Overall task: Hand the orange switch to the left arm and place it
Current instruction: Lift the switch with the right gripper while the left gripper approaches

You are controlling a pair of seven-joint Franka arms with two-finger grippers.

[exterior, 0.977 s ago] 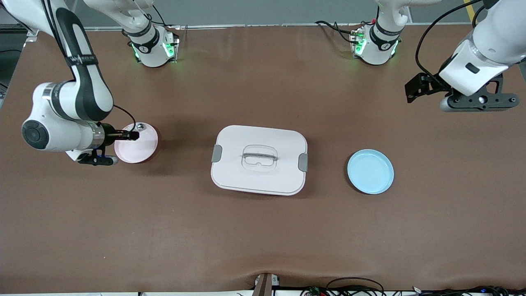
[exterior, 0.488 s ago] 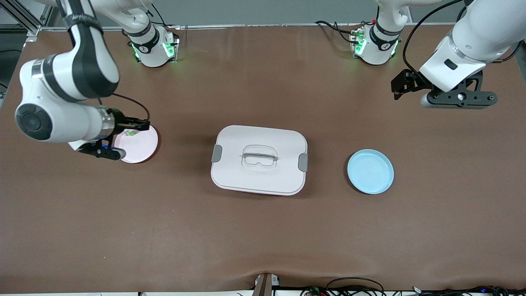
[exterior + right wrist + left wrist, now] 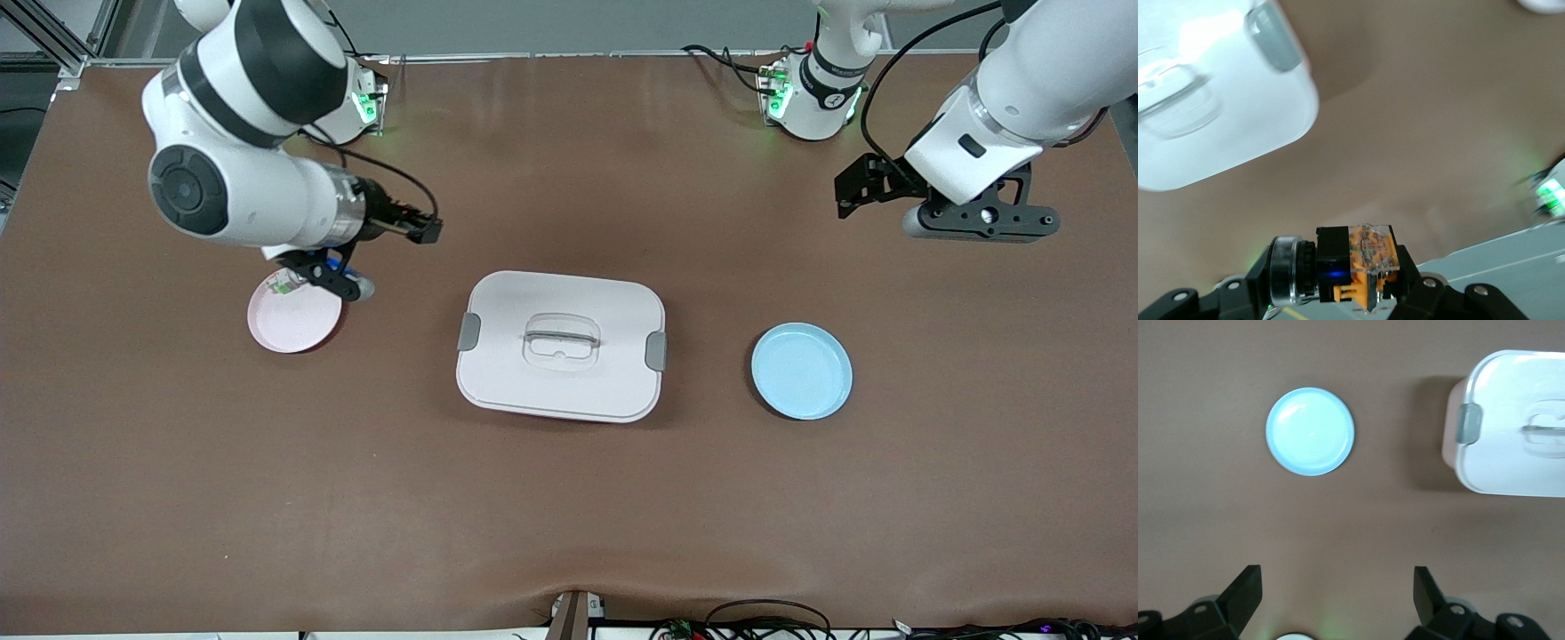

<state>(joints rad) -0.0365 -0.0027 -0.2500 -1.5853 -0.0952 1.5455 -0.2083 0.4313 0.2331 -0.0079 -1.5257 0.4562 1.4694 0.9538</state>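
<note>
lighting is even and bright from overhead, with soft shadows under the box [image 3: 560, 345] and the blue plate [image 3: 801, 371] and a faint sheen streaking the brown table [image 3: 569, 498]. green indicator lights glow at both arm bases. the right wrist view is soft with motion blur and the box lid glares white there, while the orange switch [image 3: 1361, 261] close to the lens shows fairly clear; the left wrist view is mildly hazy.

Right gripper [image 3: 428, 233] clamped tight, raised; left gripper [image 3: 849, 191] spread wide, raised.
</note>
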